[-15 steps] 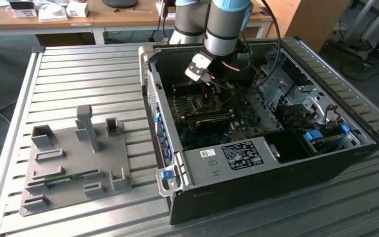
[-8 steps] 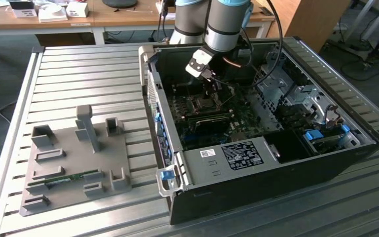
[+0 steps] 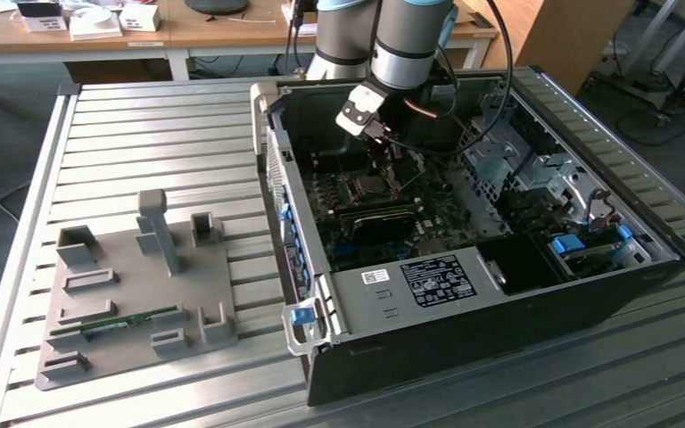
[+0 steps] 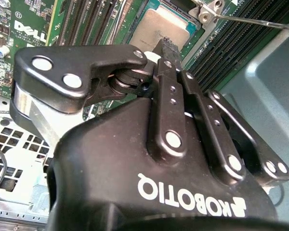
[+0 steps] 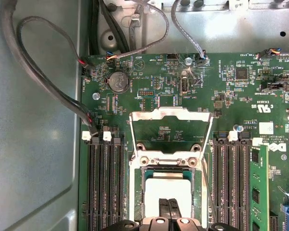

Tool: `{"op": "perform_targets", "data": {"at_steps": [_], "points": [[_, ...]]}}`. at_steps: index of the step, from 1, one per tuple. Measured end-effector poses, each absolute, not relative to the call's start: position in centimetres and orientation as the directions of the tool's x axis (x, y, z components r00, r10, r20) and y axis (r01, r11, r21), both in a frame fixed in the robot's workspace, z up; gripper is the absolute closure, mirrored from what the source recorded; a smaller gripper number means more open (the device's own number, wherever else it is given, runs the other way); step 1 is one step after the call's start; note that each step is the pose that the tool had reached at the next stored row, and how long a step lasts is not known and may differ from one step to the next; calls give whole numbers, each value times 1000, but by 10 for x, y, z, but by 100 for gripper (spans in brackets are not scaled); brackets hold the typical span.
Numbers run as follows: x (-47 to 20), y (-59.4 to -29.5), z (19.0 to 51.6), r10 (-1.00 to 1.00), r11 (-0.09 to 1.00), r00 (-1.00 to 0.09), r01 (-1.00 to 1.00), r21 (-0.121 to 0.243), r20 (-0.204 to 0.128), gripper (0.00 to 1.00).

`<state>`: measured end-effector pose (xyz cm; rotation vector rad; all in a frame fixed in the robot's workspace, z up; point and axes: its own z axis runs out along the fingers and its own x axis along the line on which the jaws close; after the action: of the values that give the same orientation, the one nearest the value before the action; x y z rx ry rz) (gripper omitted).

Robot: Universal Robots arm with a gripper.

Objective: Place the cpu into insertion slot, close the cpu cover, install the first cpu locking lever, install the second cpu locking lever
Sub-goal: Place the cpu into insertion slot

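White block lettering is showing upside down on the glossy black body of the claw (image 4: 164,45) in the second wrist view, and fine white print is dotting the green motherboard (image 5: 154,72) around the insertion slot (image 5: 137,192) in the first wrist view. A black sticker with white text (image 3: 438,278) is sitting on the computer case (image 3: 462,357), nearer the camera than the slot in the exterior view. The cpu (image 5: 166,185), flat and square with a dull grey metal top, is lying inside the slot's metal rim. The claw's dark fingers are pressing together with nothing between them, their tips sitting over the chip's top face. The cpu cover (image 5: 169,112), a thin silvery frame with a square window, is standing swung open at one edge of the slot. Long black memory slots (image 5: 105,183) are flanking the slot on both sides. The second wrist view is showing a thin metal rod (image 4: 250,19) just beyond the slot. The exterior view is showing the case resting on a ribbed metal tabletop (image 3: 140,143).
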<state>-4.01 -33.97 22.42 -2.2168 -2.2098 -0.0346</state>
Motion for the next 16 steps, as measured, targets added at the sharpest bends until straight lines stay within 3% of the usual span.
{"op": "perform_targets", "data": {"at_steps": [16], "points": [[-39,-340,225,1000,-3,3,1000,8,24,89]]}}
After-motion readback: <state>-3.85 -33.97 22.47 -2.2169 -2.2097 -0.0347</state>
